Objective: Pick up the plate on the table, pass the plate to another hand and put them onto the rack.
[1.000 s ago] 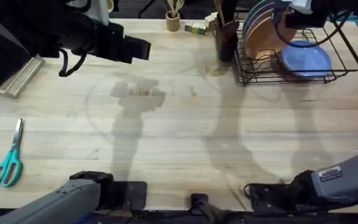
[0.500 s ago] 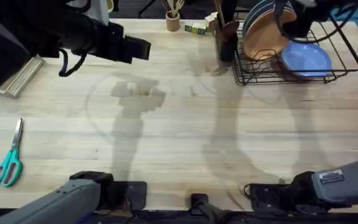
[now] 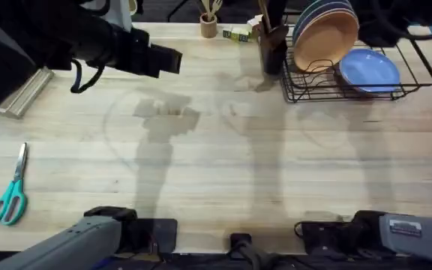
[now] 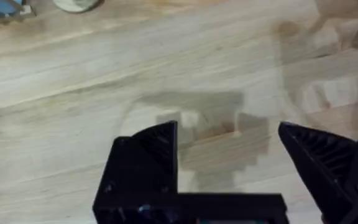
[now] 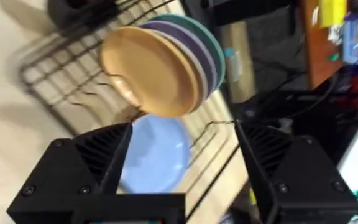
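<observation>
both hands gape wide, empty; the plate [image 3: 325,39] stands in the rack [image 3: 396,81]

Teal-handled scissors [image 3: 9,196] lie flat near left edge of tabletop, blades pointing away from arm bases. Pale grey bar [image 3: 26,91] lies diagonally farther back on same side. Small wooden cup [image 3: 209,26] with sticks stands at far edge, small yellow-green blocks [image 3: 238,34] just beside it. Dark utensil holder [image 3: 273,46] stands right of blocks. Light blue plate [image 3: 370,70] lies flat, tilted stack of tan, purple and teal plates [image 3: 317,14] behind it.
</observation>
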Robot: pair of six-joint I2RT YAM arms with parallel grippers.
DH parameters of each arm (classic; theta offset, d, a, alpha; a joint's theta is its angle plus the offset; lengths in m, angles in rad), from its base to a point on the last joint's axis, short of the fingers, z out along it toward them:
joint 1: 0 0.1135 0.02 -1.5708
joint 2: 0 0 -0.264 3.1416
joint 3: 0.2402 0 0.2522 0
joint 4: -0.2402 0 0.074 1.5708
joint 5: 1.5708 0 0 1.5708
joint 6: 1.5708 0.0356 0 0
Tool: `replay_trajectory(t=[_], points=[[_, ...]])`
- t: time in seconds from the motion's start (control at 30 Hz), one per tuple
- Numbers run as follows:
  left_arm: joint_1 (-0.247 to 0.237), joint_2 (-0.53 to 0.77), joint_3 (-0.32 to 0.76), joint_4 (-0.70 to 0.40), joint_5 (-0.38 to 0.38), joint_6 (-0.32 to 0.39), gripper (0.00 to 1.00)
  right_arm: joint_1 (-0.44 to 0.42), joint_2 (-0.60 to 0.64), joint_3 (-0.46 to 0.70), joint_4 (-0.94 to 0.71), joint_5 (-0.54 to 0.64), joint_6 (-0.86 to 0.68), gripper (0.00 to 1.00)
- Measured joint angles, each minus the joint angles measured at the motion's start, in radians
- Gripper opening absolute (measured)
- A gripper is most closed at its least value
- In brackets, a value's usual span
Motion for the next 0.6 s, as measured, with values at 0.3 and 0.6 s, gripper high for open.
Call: replay_trajectory(t=[0.3,0.6], points=[[0.000,0.000,0.000,-0.008,0.000,0.000,0.993,0.000,-0.203,0.001,-0.248,0.000,0.301,0.996],[0.000,-0.002,0.000,-0.007,0.000,0.000,0.993,0.000,-0.334,0.003,-0.416,0.000,0.567,0.996]])
